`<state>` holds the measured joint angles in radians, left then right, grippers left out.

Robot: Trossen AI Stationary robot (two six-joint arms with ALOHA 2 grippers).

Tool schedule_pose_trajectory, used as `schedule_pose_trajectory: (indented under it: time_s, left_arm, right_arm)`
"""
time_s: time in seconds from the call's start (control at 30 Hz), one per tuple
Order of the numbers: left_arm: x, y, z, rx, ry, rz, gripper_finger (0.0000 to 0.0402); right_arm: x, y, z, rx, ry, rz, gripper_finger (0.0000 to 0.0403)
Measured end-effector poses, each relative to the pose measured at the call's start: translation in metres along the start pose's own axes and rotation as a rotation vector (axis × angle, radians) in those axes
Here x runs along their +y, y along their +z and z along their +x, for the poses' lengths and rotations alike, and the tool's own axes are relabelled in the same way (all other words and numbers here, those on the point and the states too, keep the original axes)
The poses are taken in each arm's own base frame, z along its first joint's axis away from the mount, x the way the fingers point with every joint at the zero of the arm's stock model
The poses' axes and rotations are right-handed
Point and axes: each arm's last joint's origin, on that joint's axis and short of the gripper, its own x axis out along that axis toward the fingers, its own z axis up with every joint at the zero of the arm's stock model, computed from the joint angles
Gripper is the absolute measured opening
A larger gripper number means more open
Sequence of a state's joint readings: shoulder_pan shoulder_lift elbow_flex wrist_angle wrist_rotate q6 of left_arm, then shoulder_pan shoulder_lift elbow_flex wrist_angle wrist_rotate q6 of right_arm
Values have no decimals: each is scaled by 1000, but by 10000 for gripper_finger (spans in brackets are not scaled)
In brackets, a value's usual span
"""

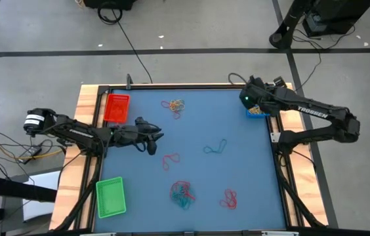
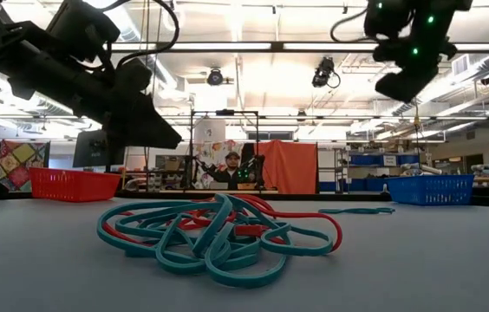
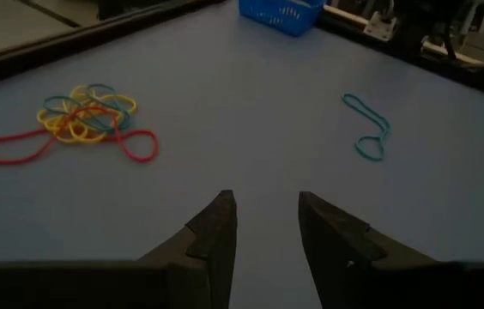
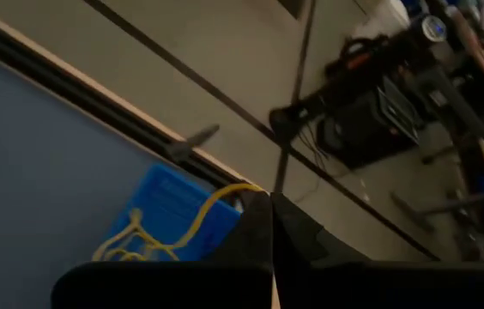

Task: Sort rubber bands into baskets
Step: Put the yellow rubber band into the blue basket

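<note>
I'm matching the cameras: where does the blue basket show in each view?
High view: blue basket at the table's right edge, under the right gripper.
Low view: far right.
Left wrist view: top centre.
Right wrist view: lower middle, yellow bands trailing in.
Shared landmark: the basket itself.

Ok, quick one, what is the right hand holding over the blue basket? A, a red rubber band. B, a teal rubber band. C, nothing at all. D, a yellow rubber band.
D: in the right wrist view the right hand is shut on a yellow rubber band that trails down into the blue basket, which already holds yellow bands.
</note>
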<state>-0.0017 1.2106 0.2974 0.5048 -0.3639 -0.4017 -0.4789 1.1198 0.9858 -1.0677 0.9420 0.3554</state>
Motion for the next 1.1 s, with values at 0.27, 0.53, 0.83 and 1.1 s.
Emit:
schedule_pose_trajectory:
  time_s: [0.27, 0.53, 0.83, 1.1]
  left_arm:
    - [-1, -1, 0, 3, -4, 4, 130]
    - [-3, -1, 0, 30, -63, -43, 126]
    - [12, -3, 3, 59, 58, -146, 119]
    - [33, 4, 8, 41, 138, -193, 119]
  right_arm:
    - [3, -15, 40, 101, -2, 1, 3]
    - [13, -35, 67, 176, 126, 31, 56]
    - [15, -39, 70, 178, 120, 63, 131]
    - [35, -23, 59, 79, 601, 102, 170]
